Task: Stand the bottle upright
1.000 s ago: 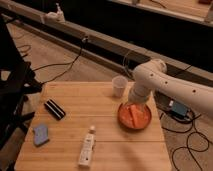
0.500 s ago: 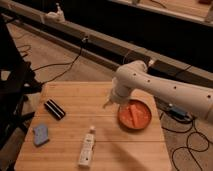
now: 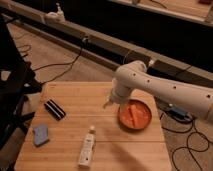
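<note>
Bottle (image 3: 86, 148) flat nr front edge; hand (image 3: 108, 102) over table (image 3: 75, 97) ctr.

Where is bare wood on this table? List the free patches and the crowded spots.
Free: the middle, between the black block, the lying bottle and the orange dish; the near right corner, in front of the dish. Crowded: the left side with block and blue pad; the far right, where the gripper hangs beside the dish.

White bottle (image 3: 86, 148), orange plate (image 3: 144, 120)

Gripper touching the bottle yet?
Apart. Camera view shows the gripper hanging beside the orange plate, with a stretch of bare table between it and the bottle lying near the front edge.
</note>
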You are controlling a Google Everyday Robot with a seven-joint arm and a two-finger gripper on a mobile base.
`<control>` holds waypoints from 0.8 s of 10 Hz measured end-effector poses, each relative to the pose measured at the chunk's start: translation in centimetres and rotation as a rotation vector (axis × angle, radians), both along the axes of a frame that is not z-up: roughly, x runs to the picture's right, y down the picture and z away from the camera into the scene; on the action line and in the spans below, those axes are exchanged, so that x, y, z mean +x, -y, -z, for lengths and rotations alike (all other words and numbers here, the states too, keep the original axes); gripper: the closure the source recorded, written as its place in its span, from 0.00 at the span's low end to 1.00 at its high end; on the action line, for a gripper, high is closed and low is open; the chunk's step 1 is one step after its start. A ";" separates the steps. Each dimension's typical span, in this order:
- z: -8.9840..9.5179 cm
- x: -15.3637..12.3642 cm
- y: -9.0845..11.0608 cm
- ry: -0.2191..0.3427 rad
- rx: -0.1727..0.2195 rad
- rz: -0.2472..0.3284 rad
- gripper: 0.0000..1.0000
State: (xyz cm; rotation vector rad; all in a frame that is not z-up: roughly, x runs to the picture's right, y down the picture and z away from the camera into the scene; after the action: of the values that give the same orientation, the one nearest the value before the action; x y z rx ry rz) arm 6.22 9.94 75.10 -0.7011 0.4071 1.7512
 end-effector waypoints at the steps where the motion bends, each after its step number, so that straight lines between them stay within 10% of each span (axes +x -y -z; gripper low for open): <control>1: -0.2 0.2 -0.3 -0.002 -0.003 -0.011 0.40; 8: -1.0 -3.5 -4.4 0.076 -0.046 0.041 0.40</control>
State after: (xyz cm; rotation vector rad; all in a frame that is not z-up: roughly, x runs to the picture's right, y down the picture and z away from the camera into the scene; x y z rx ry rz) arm 2.70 14.33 76.08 -0.7846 0.4085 1.6756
